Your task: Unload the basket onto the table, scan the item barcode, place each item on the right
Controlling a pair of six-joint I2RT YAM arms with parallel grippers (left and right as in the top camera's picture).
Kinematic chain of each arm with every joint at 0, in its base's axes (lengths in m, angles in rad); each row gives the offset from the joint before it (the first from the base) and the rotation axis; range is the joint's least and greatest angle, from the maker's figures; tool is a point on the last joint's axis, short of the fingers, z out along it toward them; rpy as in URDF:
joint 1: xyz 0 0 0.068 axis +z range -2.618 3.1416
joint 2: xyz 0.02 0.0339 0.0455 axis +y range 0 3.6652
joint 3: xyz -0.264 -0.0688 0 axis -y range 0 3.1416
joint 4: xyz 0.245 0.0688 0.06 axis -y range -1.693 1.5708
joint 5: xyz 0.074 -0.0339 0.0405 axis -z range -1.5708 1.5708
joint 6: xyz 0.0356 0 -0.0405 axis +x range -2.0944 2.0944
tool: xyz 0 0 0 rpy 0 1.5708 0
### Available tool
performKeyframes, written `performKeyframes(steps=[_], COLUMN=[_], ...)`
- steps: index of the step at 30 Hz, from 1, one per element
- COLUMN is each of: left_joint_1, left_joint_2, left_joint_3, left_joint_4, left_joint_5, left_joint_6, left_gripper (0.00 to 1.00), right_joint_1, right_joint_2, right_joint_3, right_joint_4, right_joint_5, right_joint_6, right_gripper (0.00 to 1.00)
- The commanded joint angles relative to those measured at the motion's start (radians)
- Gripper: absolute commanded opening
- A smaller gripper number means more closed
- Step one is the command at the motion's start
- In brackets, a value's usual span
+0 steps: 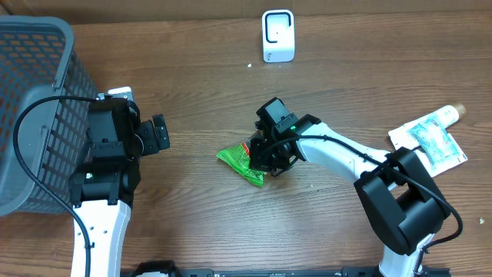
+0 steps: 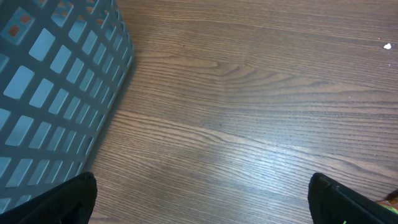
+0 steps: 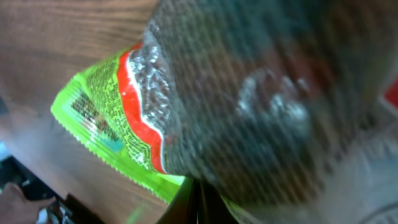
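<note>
Right gripper [image 1: 261, 158] pinched shut on crinkly green-and-red plastic snack packet [image 1: 237, 159], low beneath its fingertips. Grasp looks done; lift and pass before white boxy scanner [image 1: 277, 35] (well ahead) remain. Left gripper [image 1: 159, 132] wide, empty.

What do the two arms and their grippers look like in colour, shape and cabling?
Both arms have white tube-like links joined by boxy black joint housings. The left arm carries a black cable that loops out beside it. The right arm has a thin black cable too, and a small green light near its wrist. The left gripper and right gripper are black.
</note>
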Motion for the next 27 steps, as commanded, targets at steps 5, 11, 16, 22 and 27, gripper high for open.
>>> performKeyframes(steps=[5,11,16,22,27], left_joint_1=[0.004,0.004,0.004,0.004,0.004], left_joint_2=[-0.006,-0.006,-0.006,-0.006,-0.006], left_joint_3=[0.003,0.003,0.003,0.003,0.003], left_joint_4=[0.003,0.003,0.003,0.003,0.003], left_joint_5=[-0.009,-0.009,-0.009,-0.009,-0.009], left_joint_6=[0.014,0.014,0.014,0.014,0.014], left_gripper=[1.0,1.0,1.0,1.0,1.0], right_joint_1=[-0.082,-0.167,-0.216,-0.233,-0.232], right_joint_2=[-0.01,-0.01,-0.01,-0.032,-0.046], right_joint_3=[0.0,0.056,0.103,0.301,0.449], right_joint_4=[0.037,0.032,0.009,-0.184,-0.332], right_joint_5=[0.107,0.208,0.226,0.12,0.112], right_joint_6=[-0.095,-0.391,-0.509,-0.524,-0.523], right_gripper=[0.05,0.09,0.21,0.52,0.56])
